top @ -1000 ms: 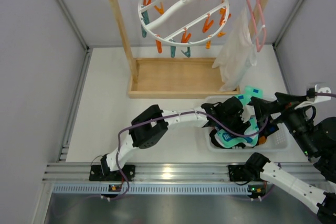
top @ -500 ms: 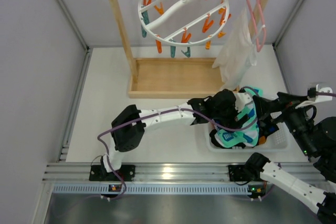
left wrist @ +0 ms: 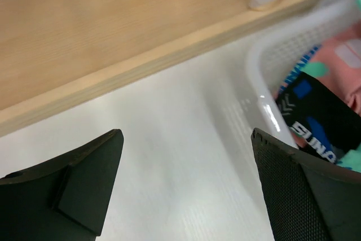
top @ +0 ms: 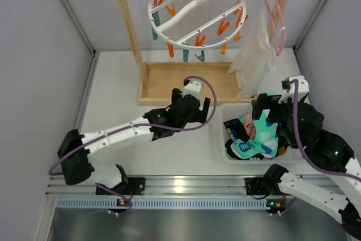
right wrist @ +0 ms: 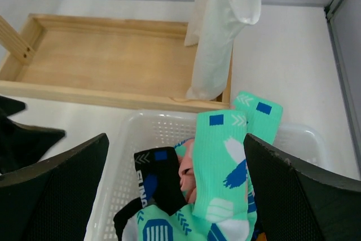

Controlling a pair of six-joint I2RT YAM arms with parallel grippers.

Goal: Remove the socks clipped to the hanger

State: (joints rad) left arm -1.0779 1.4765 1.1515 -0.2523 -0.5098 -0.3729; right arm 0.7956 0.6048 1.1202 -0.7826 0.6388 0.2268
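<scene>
The round white hanger point(top: 179, 18) hangs from the wooden rail, its orange and teal clips showing no socks. The socks point(top: 256, 134) lie heaped in a white basket point(top: 223, 149): a teal one point(right wrist: 220, 162) draped over the far rim, a black one point(right wrist: 161, 179), and a pink one point(right wrist: 186, 173) between them. My left gripper point(top: 204, 111) is open over bare table just left of the basket, nothing between its fingers point(left wrist: 186, 139). My right gripper point(top: 269, 111) is open above the heap point(right wrist: 175, 139), not touching it.
The wooden frame's base tray point(top: 186, 80) lies directly behind the basket. A white garment point(top: 254, 55) hangs from a pink wire hanger point(top: 275, 15) down to the tray's right end. The basket rim point(left wrist: 259, 83) curves close to my left gripper's right finger.
My left gripper opened, left the socks in the basket, and drew back to the left. My right arm swung in over the basket's far side.
</scene>
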